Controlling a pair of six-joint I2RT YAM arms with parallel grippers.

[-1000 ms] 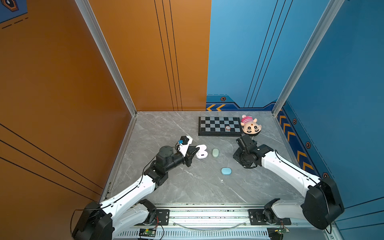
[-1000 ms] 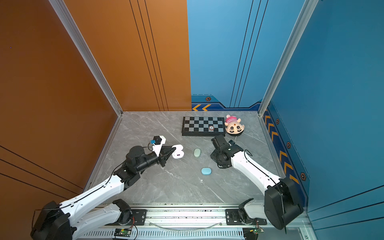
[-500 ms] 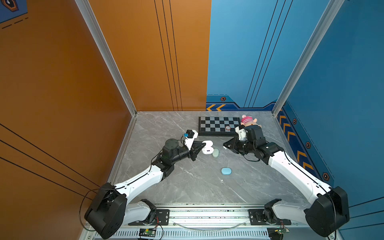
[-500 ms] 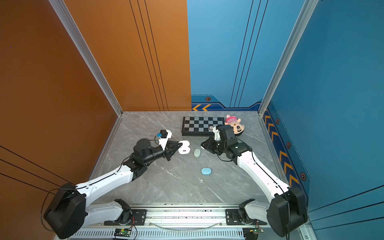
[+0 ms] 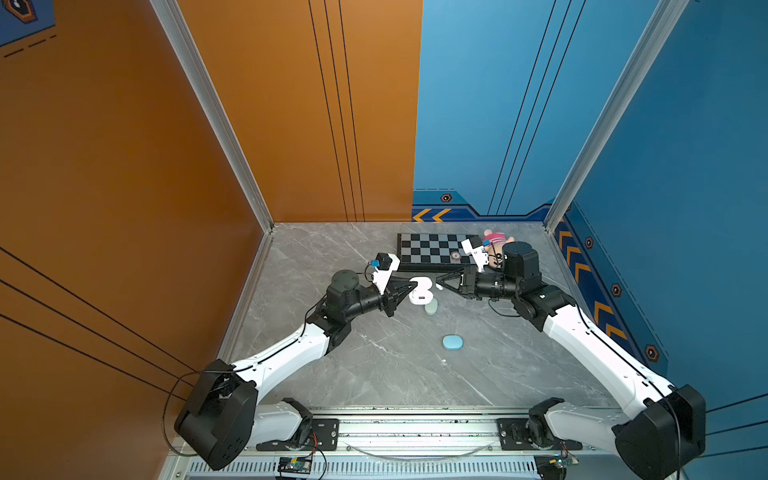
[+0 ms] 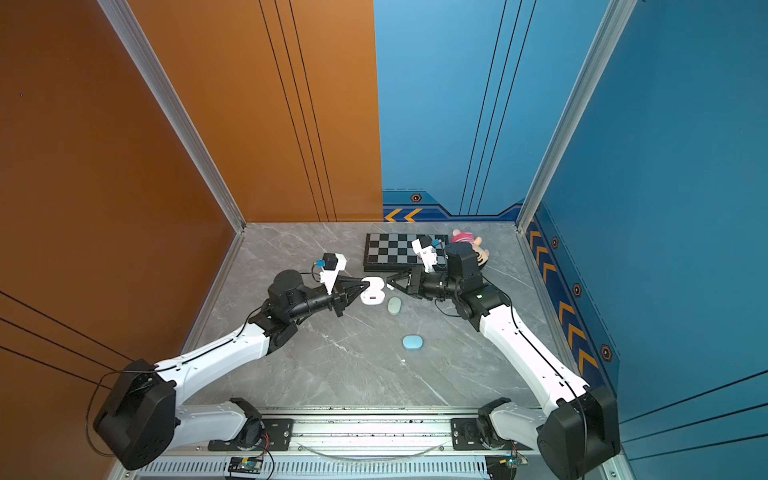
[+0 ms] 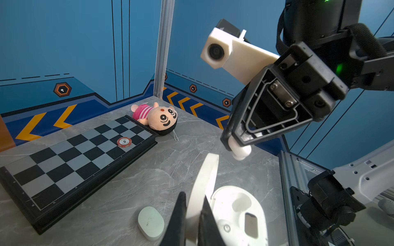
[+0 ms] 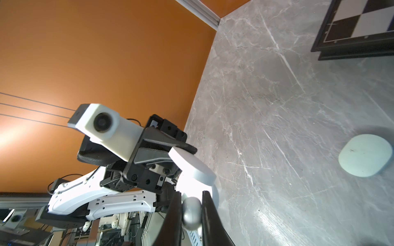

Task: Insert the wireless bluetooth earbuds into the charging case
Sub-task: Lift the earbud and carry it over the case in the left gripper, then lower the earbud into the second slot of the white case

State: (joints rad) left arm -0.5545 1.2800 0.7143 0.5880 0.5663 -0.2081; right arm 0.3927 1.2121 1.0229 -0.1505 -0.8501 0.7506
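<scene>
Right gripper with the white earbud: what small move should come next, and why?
Probably ease the right gripper toward the empty well of the white case. It is shut on an earbud near the open case, whose lid the left gripper pinches upright.

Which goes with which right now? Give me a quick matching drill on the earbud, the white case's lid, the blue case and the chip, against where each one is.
Things:
1. white earbud
2. white case's lid
3. blue case
4. red chip

Places:
A. on the chessboard
B. gripped in the left pincer, raised open
C. lying shut on the table, untouched
D. gripped in the right pincer

Pairs: 1-D, 2-B, 3-C, 4-A.
</scene>
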